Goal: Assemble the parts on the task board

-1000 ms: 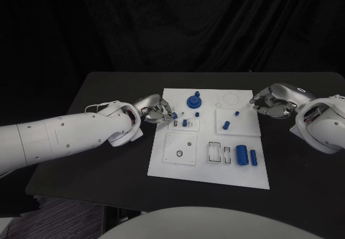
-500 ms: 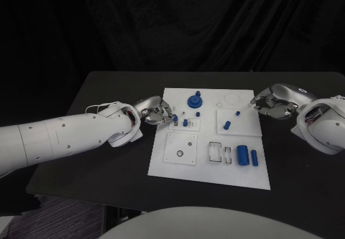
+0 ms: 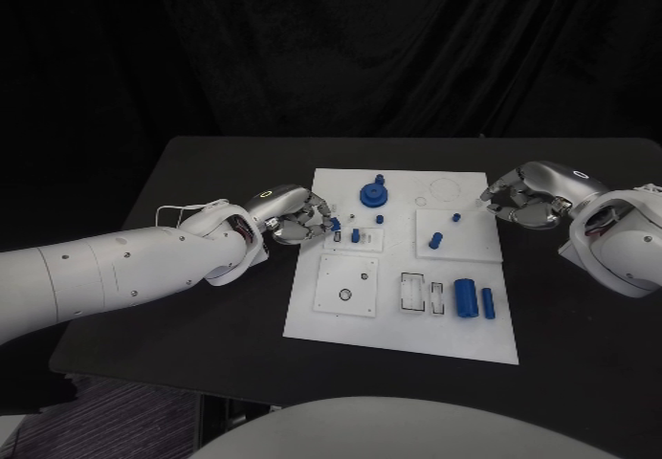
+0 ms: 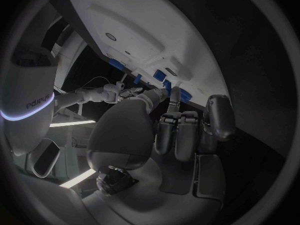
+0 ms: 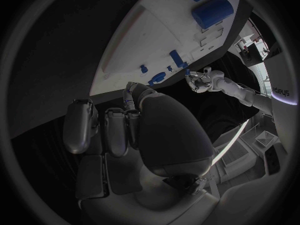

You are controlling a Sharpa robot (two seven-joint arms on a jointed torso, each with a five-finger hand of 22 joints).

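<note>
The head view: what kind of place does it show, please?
Probably a robotics lab or test bench. A black table stands before a dark curtain; on it lies a white task board with small blue parts, and a left hand and right hand sit at its edges.

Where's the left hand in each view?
Head view: left hand at the task board's left edge, toward its far end.
Left wrist view: foreground, fingers toward the task board.
Right wrist view: small, across the task board from the right hand.
Shared landmark: the task board.
</note>
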